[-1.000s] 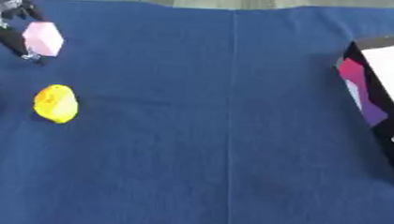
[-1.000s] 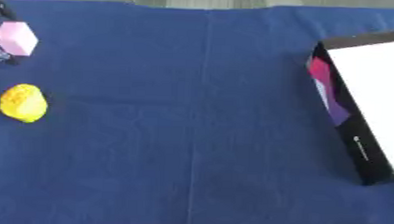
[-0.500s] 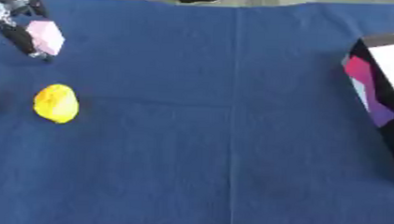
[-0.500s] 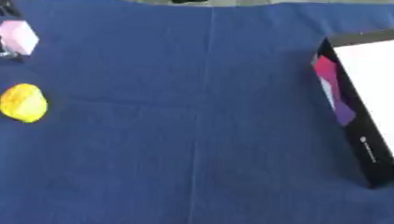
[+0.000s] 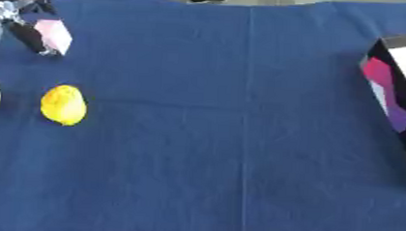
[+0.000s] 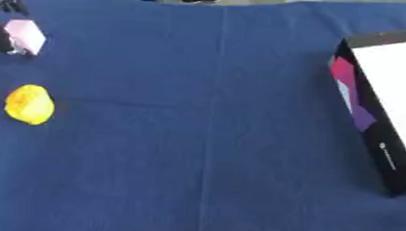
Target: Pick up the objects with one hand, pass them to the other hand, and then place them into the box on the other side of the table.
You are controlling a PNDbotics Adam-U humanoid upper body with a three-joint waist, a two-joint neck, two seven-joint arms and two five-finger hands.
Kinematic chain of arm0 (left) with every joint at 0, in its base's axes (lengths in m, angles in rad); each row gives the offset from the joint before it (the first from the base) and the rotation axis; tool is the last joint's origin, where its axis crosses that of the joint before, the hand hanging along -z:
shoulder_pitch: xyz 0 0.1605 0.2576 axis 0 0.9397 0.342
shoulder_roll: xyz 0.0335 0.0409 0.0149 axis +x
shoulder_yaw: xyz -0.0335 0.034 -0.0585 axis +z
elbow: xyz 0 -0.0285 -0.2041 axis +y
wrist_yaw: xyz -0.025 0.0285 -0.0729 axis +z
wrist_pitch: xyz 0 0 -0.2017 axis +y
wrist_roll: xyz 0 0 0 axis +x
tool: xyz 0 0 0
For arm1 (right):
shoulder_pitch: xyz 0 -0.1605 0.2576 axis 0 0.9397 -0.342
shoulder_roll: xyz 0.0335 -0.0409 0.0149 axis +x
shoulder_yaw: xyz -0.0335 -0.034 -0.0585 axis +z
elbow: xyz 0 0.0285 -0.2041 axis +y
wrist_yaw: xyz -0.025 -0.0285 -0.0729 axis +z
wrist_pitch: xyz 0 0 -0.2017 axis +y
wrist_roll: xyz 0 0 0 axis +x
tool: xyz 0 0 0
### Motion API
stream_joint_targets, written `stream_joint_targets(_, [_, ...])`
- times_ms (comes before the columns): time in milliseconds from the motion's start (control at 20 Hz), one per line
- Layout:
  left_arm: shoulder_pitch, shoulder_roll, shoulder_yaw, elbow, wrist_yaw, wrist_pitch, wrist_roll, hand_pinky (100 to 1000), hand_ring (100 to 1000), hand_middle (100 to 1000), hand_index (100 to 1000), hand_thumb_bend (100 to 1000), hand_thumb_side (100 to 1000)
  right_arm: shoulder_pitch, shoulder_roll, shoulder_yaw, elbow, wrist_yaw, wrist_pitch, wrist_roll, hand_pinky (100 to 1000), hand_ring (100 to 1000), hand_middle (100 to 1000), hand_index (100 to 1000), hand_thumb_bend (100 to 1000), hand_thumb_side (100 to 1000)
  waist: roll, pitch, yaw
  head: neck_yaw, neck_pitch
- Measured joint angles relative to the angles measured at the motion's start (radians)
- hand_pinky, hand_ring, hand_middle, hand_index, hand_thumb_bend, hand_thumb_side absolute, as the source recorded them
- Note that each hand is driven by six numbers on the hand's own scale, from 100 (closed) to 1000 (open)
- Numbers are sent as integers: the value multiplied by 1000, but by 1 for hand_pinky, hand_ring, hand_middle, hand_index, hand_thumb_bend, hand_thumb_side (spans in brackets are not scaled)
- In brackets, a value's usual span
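Blue cloth (image 5: 239,138) — creased; box (image 6: 380,119) right.

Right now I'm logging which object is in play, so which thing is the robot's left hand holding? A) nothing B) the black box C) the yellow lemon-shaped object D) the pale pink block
A: the left hand has its dark fingers open beside the pale pink block at the far left, while the yellow lemon-shaped object lies alone on the blue cloth.

Blue tablecloth (image 5: 239,138), central crease, pale floor beyond
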Motion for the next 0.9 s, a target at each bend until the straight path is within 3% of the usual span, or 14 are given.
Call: stream_joint_targets(900, [-2, 23, 17, 8, -17, 36, -4, 840, 853, 798, 803, 768, 100, -13, 25, 12, 0, 34, 17, 11, 881, 1000, 914, 1000, 100, 476, 7, 20, -10, -10, -19])
